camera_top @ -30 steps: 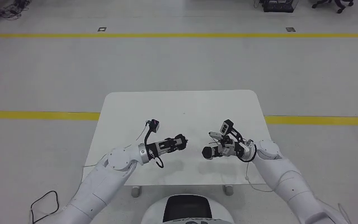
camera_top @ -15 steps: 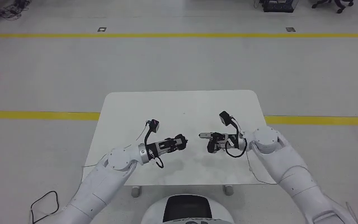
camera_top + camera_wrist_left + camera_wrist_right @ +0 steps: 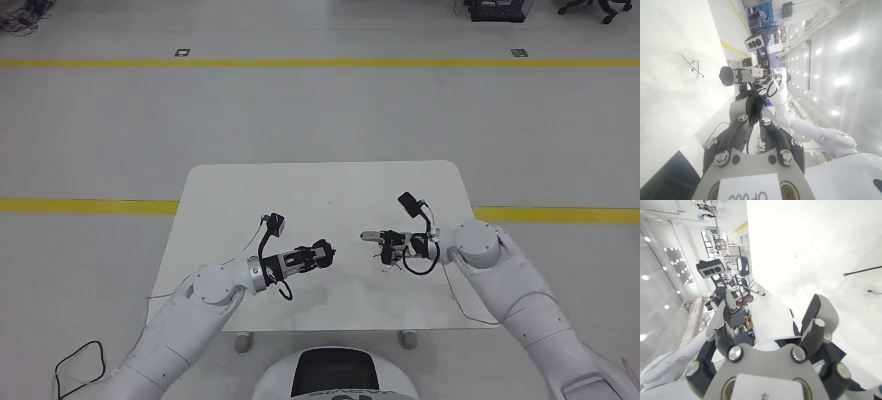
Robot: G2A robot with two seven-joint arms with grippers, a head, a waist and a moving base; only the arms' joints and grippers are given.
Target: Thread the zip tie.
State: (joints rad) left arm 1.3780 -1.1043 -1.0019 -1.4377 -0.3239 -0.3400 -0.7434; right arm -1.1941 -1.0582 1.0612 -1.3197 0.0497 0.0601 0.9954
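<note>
We judge ourselves at the pick-up step, nothing threaded yet. Our left gripper (image 3: 753, 103) has its fingers pressed together, with a dark strip (image 3: 739, 96) at their tips that we cannot identify, and our right gripper (image 3: 772, 309), facing it, has its fingers spread wide on nothing. Beyond, the zip ties (image 3: 693, 67) lie crossed on the table (image 3: 300, 190), so next the right gripper must come down over one and close.

I find bright, even light from round white ceiling lamps (image 3: 843, 44), the white rectangular table (image 3: 300, 190) washed out by glare, and my wrist views bowed at their edges.
</note>
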